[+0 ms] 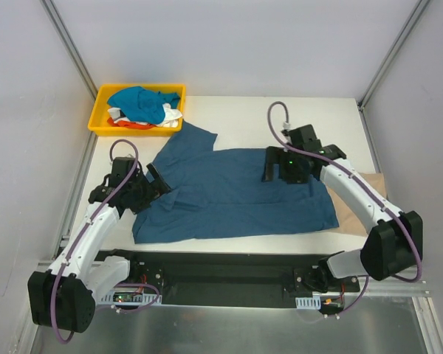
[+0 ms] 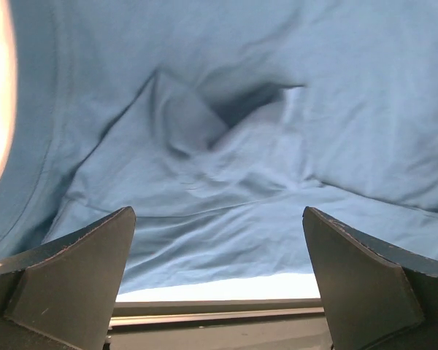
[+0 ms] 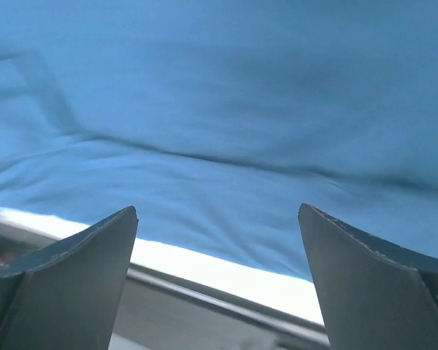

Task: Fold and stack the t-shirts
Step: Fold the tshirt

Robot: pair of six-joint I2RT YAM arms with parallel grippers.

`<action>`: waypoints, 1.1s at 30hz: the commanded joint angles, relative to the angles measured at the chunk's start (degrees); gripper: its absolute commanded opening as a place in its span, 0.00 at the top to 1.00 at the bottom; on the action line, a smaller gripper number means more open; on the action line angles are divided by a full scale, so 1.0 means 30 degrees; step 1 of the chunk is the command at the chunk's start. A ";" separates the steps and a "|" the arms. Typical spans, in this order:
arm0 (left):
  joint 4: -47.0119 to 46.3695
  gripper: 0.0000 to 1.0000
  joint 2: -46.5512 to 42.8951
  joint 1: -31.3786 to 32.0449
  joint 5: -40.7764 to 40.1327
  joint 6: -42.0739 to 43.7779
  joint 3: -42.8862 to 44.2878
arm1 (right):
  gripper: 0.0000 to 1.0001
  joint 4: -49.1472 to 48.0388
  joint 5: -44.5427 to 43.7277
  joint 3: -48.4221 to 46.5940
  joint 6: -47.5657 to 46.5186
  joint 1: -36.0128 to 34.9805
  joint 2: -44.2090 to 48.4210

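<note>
Spreading wide across the middle of the table [image 1: 236,118] is the teal shirt [image 1: 236,195], lying mostly flat, one sleeve pointing up toward the yellow tray [image 1: 97,124] at the far left corner. Now the left gripper [image 1: 152,184]: it sits at the shirt's left edge, and from its wrist camera the jaws stand wide apart with nothing between them, just rumpled cloth below, with a small peaked fold and a dark hollow under it. The right gripper [image 1: 284,167] is over the shirt's far right part, fingers also spread well apart and holding nothing. Its wrist view shows smooth blue cloth with a long shallow crease and a bright strip of table at the hem. Neither set of fingertips actually touches the cloth. The tan shirt [image 1: 363,205] lies flat at the table's right side, just beside the teal one's right edge and partly under the right arm. Over in the tray, a crumpled heap: bright blue shirt [image 1: 140,103] on top, a bit of white shirt [image 1: 173,116] at its right, orange-red shirt [image 1: 133,125] peeking out below.
</note>
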State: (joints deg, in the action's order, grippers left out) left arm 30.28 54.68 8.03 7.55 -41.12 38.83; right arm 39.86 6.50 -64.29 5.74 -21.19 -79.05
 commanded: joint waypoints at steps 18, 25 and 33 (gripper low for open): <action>-0.3384 0.46 0.2046 -0.0011 0.2609 0.0202 -0.1927 | 0.30 -0.5609 0.5976 -1.3811 0.1310 -0.7643 -1.6010; -0.4117 0.54 0.3834 -0.0011 0.2786 0.0465 -0.1488 | 0.46 -0.5142 0.6037 -1.4664 0.1047 -0.8024 -1.7216; -0.4147 0.46 0.4714 -0.0011 0.2258 0.0583 -0.1634 | 0.49 -0.4408 0.5946 -1.4019 0.0256 -0.8229 -1.7508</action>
State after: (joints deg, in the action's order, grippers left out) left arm 18.63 67.77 8.03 14.85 -40.05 33.54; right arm 24.95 23.22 -105.54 8.29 -45.23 -130.96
